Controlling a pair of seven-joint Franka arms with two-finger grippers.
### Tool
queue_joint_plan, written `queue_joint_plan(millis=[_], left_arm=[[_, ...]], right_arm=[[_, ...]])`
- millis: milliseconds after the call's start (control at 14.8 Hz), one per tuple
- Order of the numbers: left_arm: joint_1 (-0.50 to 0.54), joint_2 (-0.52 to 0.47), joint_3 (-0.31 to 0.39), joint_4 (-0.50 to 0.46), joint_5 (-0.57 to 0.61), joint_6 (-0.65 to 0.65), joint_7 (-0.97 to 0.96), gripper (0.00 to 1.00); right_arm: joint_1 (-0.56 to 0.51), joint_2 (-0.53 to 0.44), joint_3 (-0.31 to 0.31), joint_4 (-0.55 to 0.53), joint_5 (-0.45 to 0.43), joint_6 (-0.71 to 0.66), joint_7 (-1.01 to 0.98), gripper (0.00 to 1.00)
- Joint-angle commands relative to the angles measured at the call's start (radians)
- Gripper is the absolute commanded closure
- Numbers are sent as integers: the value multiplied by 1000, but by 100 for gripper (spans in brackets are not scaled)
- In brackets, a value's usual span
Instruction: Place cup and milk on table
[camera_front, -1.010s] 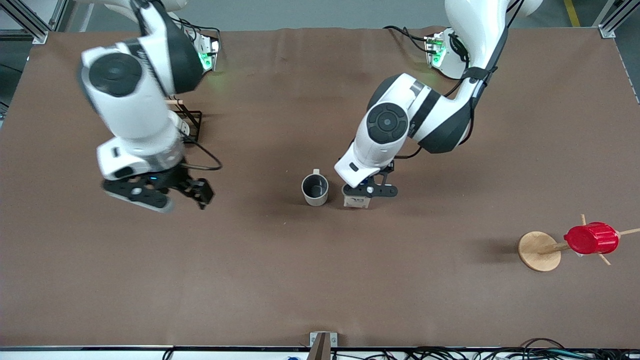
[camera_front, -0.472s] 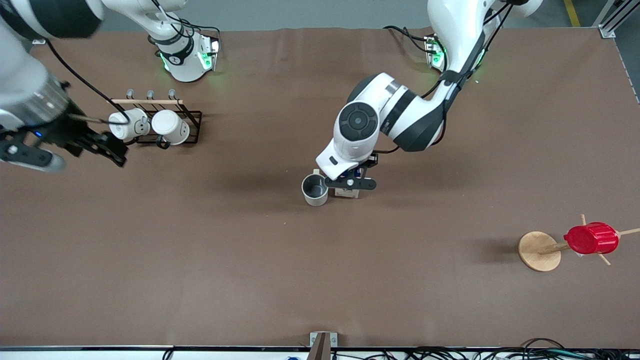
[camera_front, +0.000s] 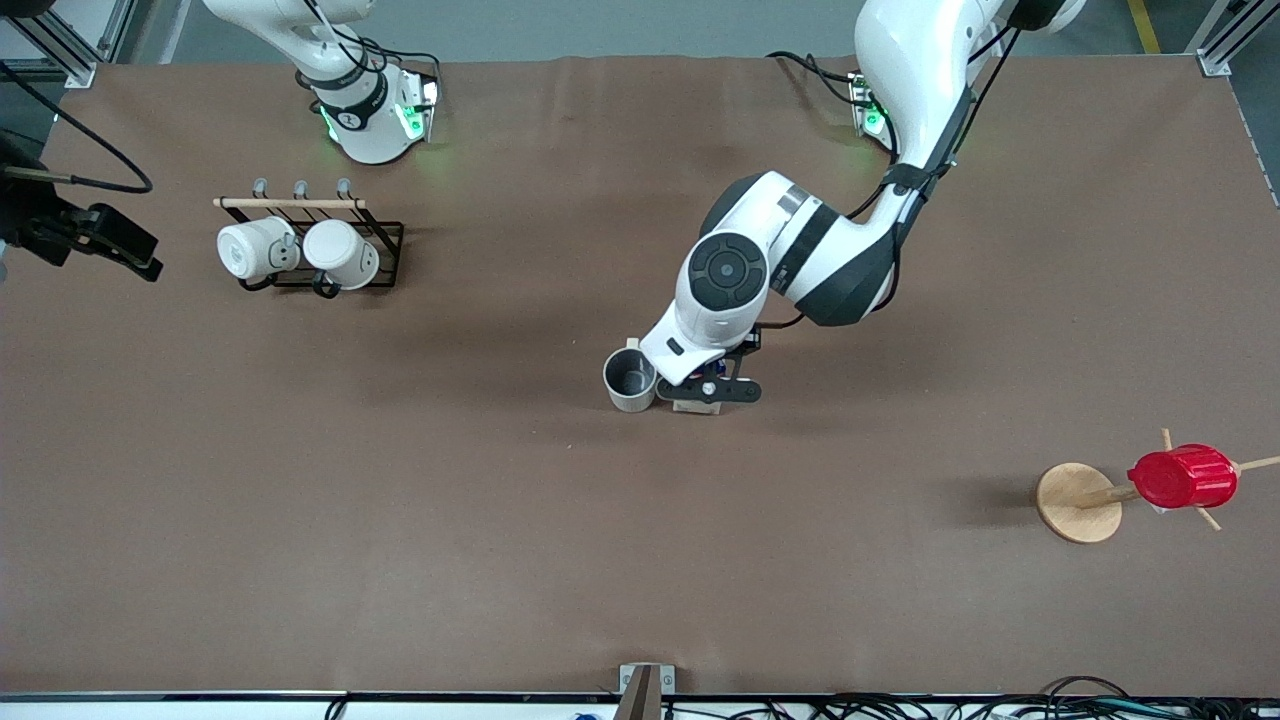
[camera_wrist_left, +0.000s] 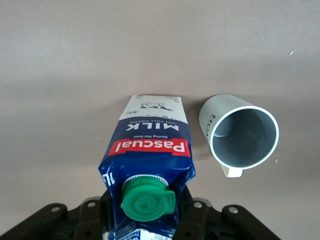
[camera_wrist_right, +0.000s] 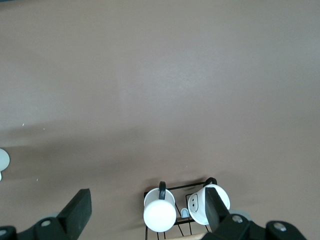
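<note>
I see the left gripper (camera_front: 712, 388) clamped on the milk (camera_wrist_left: 148, 159), a glossy blue-and-white carton with a ribbed green cap, mid-table just beside the matte grey cup (camera_front: 630, 380). My right gripper (camera_front: 95, 240) hangs spread wide over the matte brown table's (camera_front: 500, 560) right-arm edge. Two white mugs (camera_front: 300, 252) sit in a black wire rack (camera_front: 385, 255); a red ribbed cup (camera_front: 1183, 476) hangs on a wooden stand (camera_front: 1078, 502).

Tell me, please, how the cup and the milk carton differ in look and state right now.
The cup is round, grey, open-topped and free of any gripper; the milk is a boxy blue-and-white carton, closed by a green cap, with the left gripper around it. The milk stands much taller than the cup. Both stand side by side on the table.
</note>
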Motion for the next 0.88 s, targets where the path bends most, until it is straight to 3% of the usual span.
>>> queue_joint_plan(millis=[0,606,808], left_arm=[[-2,16,3,22,-19,-3,13,66],[27,17,3,16,-82,-3,53,62],[27,16,2,7,-84,-6,59,58]], right_arm=[[-1,-7,-12,-9,65,2,-58,0],[-8,-7,-12,-17,52,25,-74,0],[-65,-9,9,-17,63,19,-75,0]])
